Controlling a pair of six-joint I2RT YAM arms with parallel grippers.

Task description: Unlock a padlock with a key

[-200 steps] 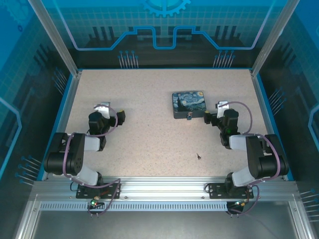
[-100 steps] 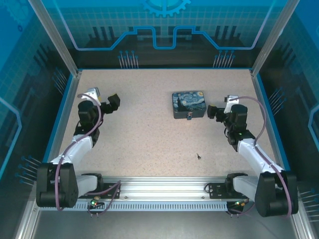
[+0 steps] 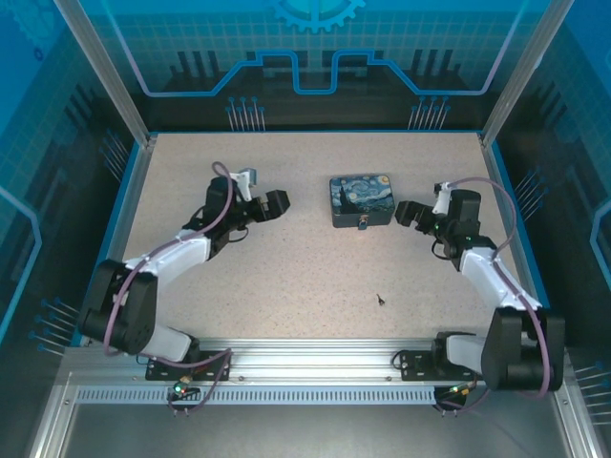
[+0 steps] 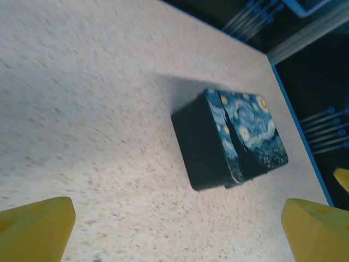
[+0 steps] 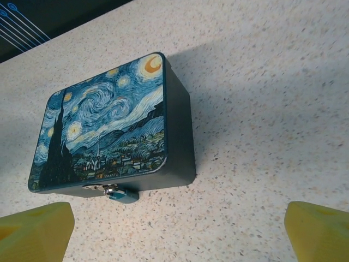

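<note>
Top external, lower middle: key (image 3: pixel 380 301) lying loose on the table (image 3: pixel 286 277), well apart from both grippers. Farther up, at centre: padlock (image 3: pixel 363 225) touching the near side of the painted box (image 3: pixel 361 198). Flanking the box: left gripper (image 3: pixel 275 204) and right gripper (image 3: pixel 406 212), fingers spread wide, holding nothing.

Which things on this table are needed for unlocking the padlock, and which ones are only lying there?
Needed for the job:
- the padlock, hanging at the front of the box
- the key, lying by itself on the table

Only lying there:
- the painted box, with its lid down
</note>
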